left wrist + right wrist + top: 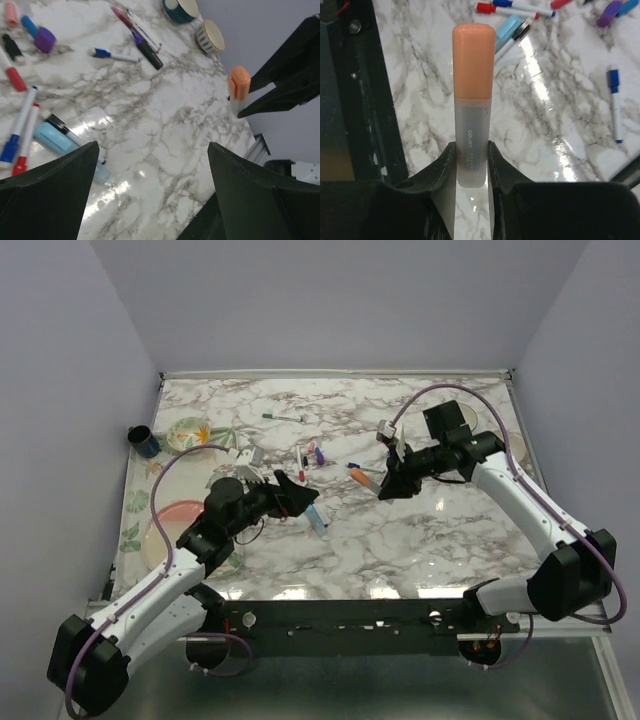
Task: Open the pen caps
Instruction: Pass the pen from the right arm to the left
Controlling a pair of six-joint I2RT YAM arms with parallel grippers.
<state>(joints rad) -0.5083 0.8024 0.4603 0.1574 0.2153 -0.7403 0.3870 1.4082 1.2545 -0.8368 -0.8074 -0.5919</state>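
Right wrist view, centre: right gripper [471, 156] clamps a pen [472, 135], orange cap [473, 60] on; left wrist view: left gripper [152, 152] spread wide.

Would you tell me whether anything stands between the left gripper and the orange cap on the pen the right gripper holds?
Nothing visible; only air lies between the open left gripper and the orange cap.
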